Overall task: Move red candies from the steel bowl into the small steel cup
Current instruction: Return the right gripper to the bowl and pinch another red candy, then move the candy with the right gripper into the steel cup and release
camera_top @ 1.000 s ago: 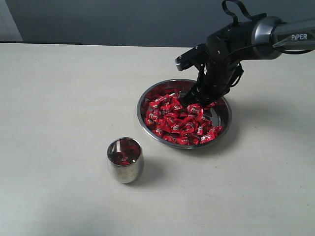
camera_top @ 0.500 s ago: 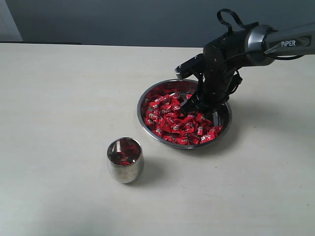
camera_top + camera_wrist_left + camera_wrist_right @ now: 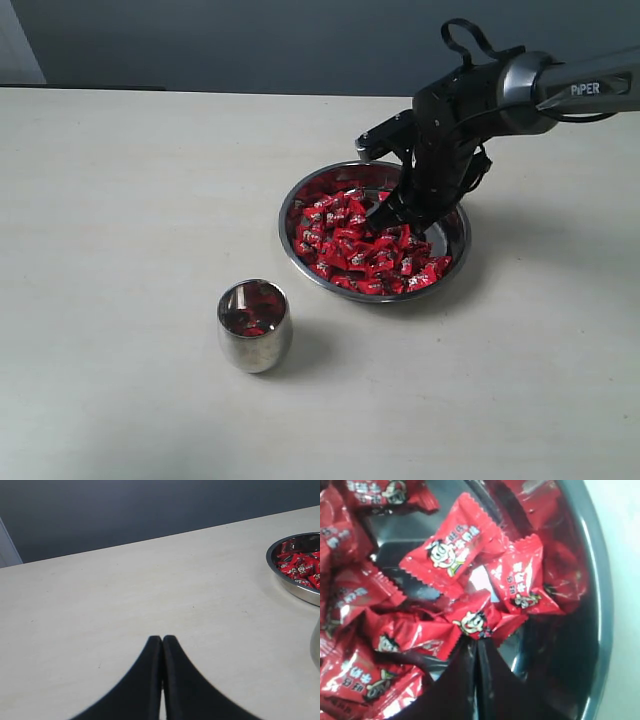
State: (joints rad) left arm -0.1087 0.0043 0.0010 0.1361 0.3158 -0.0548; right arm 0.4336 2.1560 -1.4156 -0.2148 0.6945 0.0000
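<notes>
Spanning the whole width of the scene, pale cream flat table top (image 3: pixel 120 200), bare over most of its width.

Left gripper (image 3: pixel 162 640): seen only from its own wrist camera. Two black fingers pressed together along their length, nothing between them, well above bare table. The exterior view does not show this arm.

Small shiny rounded steel cup (image 3: pixel 254 340): upright on the table, left of centre and toward the near edge, well apart from the dish. Red shows inside its mouth.

Wide shallow round steel bowl (image 3: pixel 452 232): right of centre, flat on the table. It is heaped with small bright-red foil-wrapped candies (image 3: pixel 350 250), thickest on its left and near sides. Bare steel shows along the right inner wall. The left wrist view catches the same bowl rim (image 3: pixel 295 587) and a few candies (image 3: pixel 297 567).

Right gripper (image 3: pixel 385 213): black, hanging from a black and grey arm (image 3: pixel 560 85) that reaches in from the right edge. Its tips are down among the candies in the far half of the bowl. In the wrist view the fingers (image 3: pixel 492 680) are closed against each other, with one candy (image 3: pixel 472 622) lying right at their tips. Cannot tell whether its wrapper is pinched. Dark bowl wall (image 3: pixel 585 580) curves just beside.
</notes>
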